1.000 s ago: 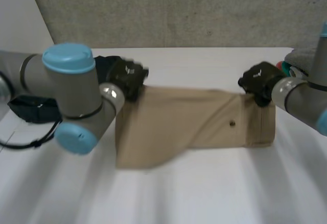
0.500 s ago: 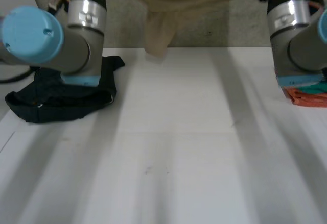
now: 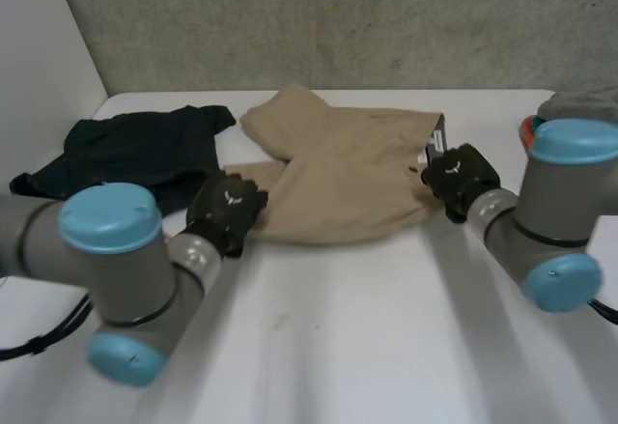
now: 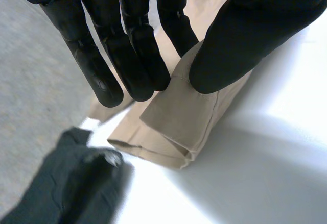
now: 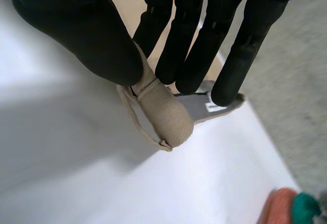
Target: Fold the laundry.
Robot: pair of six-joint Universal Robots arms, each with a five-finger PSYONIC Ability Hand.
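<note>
**Both hands pinch the tan garment as they lower it to the counter**

Head view: The tan garment [image 3: 348, 178] lies partly on the white counter [image 3: 338, 347], towards its far side, with one part folded over towards the wall. The left hand [image 3: 227, 213] is at the garment's near left corner. The right hand [image 3: 459, 178] is at its right edge, beside a small dark button. A dark garment [image 3: 145, 149] lies crumpled at the far left of the counter, just beside the tan one. At the far right edge a grey cloth [image 3: 579, 105] sits over something orange and teal.

Left wrist view: The left hand [image 4: 133, 30] holds a hemmed corner of the tan garment [image 4: 179, 124]. Its thumb [image 4: 245, 35] presses on the top of the fold and its fingers [image 4: 102, 66] reach down on the other side, so the cloth is nipped between them. The hemmed end hangs doubled just past the fingertips. The dark garment [image 4: 61, 183] lies beyond, near the hem.

Right wrist view: The right hand [image 5: 204, 20] pinches a rolled, thick edge of the tan garment [image 5: 163, 112] between thumb [image 5: 87, 35] and fingers [image 5: 179, 45]. A hemmed edge of the cloth loops from the roll's end. A grey inner band with a white label [image 5: 209, 106] shows just behind the roll, below the fingertips. Well apart, at the counter's edge, lies the orange and teal cloth [image 5: 288, 208].
</note>
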